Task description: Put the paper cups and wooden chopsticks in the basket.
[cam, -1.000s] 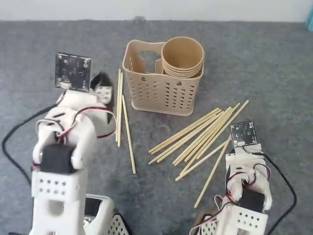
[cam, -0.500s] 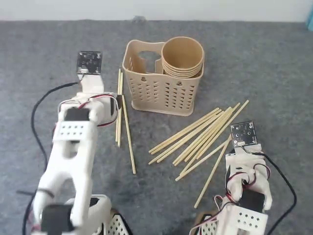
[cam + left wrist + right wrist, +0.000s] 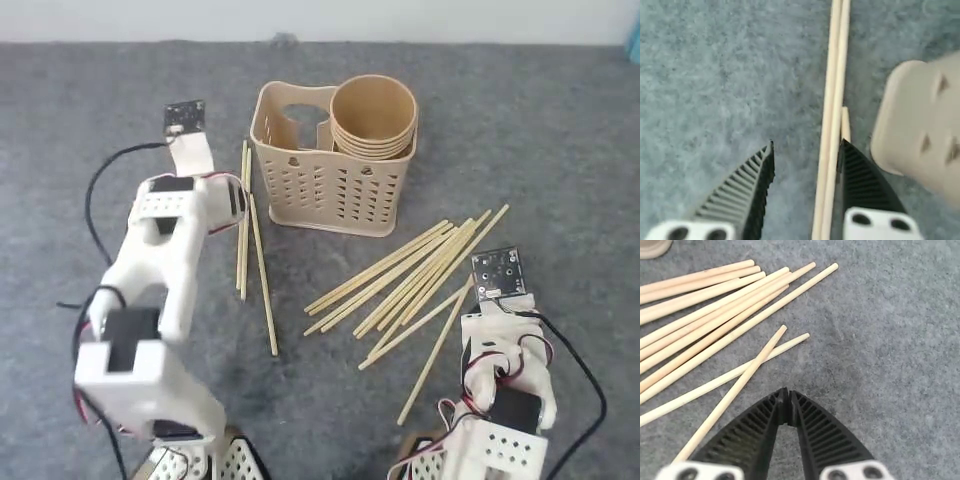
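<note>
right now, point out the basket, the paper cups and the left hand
basket (image 3: 330, 195), high view, front wall
paper cups (image 3: 373, 112), high view, inside top cup
left hand (image 3: 807, 146), left wrist view, between its fingertips

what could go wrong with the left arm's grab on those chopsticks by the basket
The open left tool straddles two chopsticks lying tight together; closing could pinch just one, or let them tilt. One finger sits close to the basket and over a third stick, so it may nudge either.
</note>
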`<state>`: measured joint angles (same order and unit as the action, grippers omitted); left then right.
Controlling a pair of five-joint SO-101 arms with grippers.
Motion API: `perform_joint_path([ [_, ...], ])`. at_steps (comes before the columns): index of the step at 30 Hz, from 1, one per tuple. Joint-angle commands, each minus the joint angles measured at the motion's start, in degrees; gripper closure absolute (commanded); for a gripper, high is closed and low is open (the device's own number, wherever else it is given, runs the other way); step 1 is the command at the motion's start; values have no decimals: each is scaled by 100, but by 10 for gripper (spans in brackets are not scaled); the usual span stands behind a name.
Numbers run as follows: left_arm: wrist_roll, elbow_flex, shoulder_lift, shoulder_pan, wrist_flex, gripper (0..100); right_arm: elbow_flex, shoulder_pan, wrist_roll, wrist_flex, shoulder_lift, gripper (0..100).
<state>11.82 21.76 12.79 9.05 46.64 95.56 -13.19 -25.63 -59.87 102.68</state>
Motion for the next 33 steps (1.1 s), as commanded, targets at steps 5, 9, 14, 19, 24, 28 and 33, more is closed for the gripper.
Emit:
perform_joint_path([
  [5,97,-1042,677,0,527,809,97,48,-79,84,66,990],
  [9,97,-1121,738,-18,580,809,97,48,-79,92,66,990],
  [14,97,-1121,756,-18,580,903,97,48,-79,92,66,990],
  [19,62,-1121,756,-97,774,987,97,48,-79,101,66,990],
  [24,62,-1103,747,-105,862,988,97,48,-79,101,66,990],
  [28,70,-1095,695,-105,870,988,97,48,-79,101,66,990],
  [33,97,-1174,360,-62,1116,988,97,48,-79,101,66,990],
])
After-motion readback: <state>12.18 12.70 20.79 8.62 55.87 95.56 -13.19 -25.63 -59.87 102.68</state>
